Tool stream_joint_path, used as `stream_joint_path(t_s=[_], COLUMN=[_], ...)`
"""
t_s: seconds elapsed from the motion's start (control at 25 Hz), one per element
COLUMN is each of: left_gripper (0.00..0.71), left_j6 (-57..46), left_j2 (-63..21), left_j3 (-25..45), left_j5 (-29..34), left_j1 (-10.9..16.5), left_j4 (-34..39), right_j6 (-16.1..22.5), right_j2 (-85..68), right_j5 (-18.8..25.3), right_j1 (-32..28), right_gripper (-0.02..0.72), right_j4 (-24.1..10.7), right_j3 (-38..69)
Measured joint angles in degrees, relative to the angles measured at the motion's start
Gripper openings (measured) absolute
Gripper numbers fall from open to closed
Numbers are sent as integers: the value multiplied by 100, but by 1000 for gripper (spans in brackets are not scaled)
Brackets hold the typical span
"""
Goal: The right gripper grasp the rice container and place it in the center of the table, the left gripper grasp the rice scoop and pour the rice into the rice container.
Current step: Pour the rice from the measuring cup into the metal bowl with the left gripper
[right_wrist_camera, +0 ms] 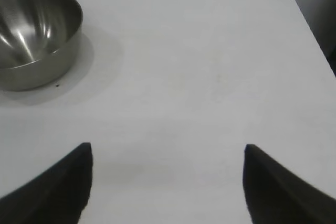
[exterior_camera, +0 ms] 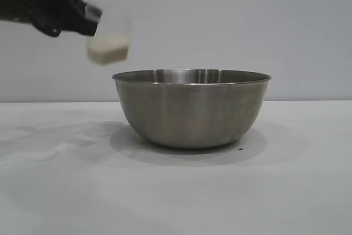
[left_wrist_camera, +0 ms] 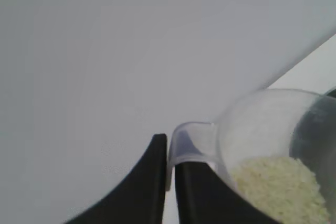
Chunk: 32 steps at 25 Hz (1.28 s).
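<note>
On surface (exterior_camera: 176,191), steel bowl (exterior_camera: 191,108) stood placed, empty. Left tool (left_wrist_camera: 169,182) pinched shut on scoop (exterior_camera: 108,42) handle, scoop raised beside bowl rim, rice (left_wrist_camera: 278,187) inside. Right tool (right_wrist_camera: 167,182) gaped empty, well apart. Pour seemingly left.

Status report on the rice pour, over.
Left gripper shut on rice scoop, airborne left of rice container. Rice unpoured. Right gripper open, parked clear. Nothing blocking.

A plain pale grey wall (exterior_camera: 231,20) stands behind, and a tiny dark speck (exterior_camera: 240,149) lies below it.
</note>
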Motion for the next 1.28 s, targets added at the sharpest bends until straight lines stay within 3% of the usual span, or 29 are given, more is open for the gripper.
stream_joint_path(t_s=[0.16, 0.36, 0.96, 1.28], left_gripper=[0, 0, 0, 0], left_j6=[775, 1843, 4667, 6034], left_j2=[0, 0, 10, 10], left_j3=[-242, -413, -424, -424], left_j5=[0, 24, 322, 550], left_j1=[-64, -381, -1075, -1140], left_j4=[326, 642, 760, 834], right_j6=[0, 0, 0, 0], right_j2=[0, 0, 0, 0], right_j5=[0, 0, 0, 0], right_j1=[0, 0, 0, 0], right_gripper=[505, 505, 505, 505], right_j4=[0, 0, 0, 0], right_j3=[0, 0, 0, 0])
